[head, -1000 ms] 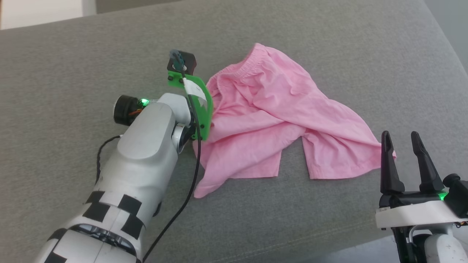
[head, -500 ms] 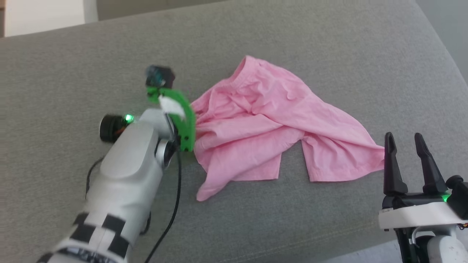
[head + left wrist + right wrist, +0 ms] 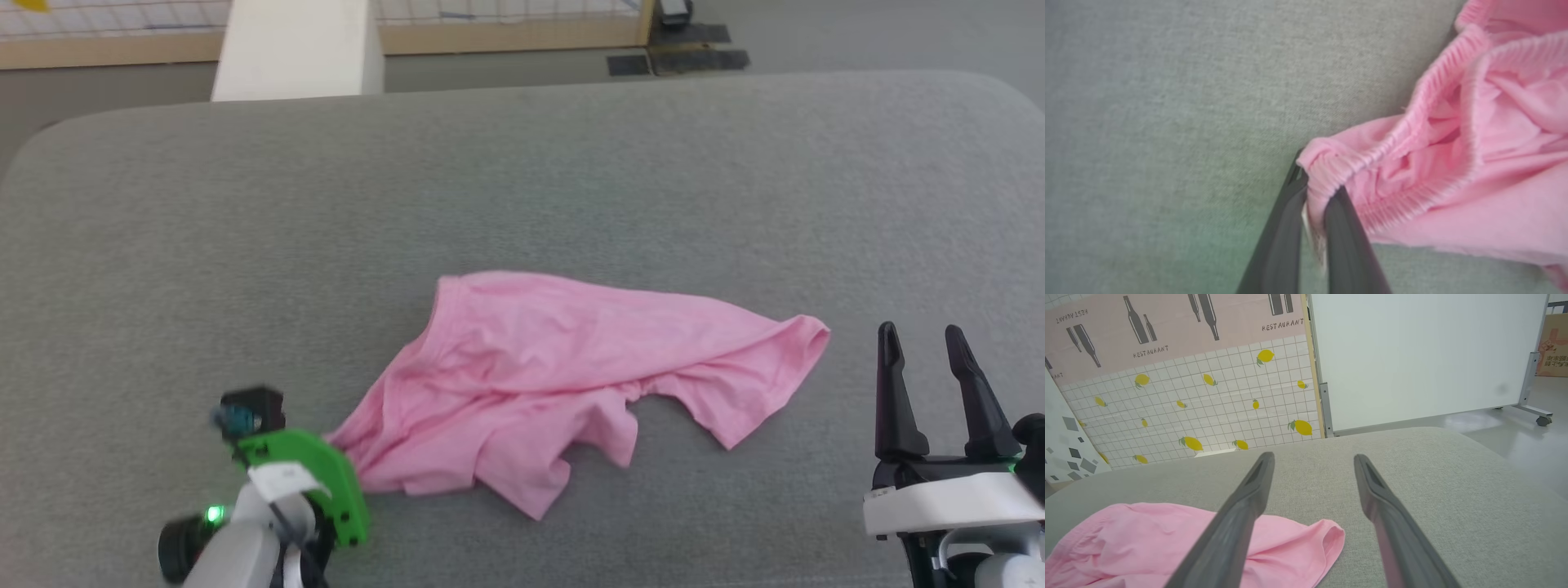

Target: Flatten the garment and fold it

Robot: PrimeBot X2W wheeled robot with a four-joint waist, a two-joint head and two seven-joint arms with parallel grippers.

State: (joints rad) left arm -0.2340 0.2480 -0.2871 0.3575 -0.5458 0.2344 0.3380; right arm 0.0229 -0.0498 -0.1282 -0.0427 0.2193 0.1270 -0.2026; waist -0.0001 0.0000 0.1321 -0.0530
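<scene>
1. left gripper pinched tight on the waistband corner of the garment, probably to drag it out flat across the couch.
2. right gripper spread wide, holding nothing, parked near the far leg end, likely waiting to grab that side.
3. garment lying rumpled mid-couch, not flat yet.
4. count: one garment, two grippers, one couch.
</scene>
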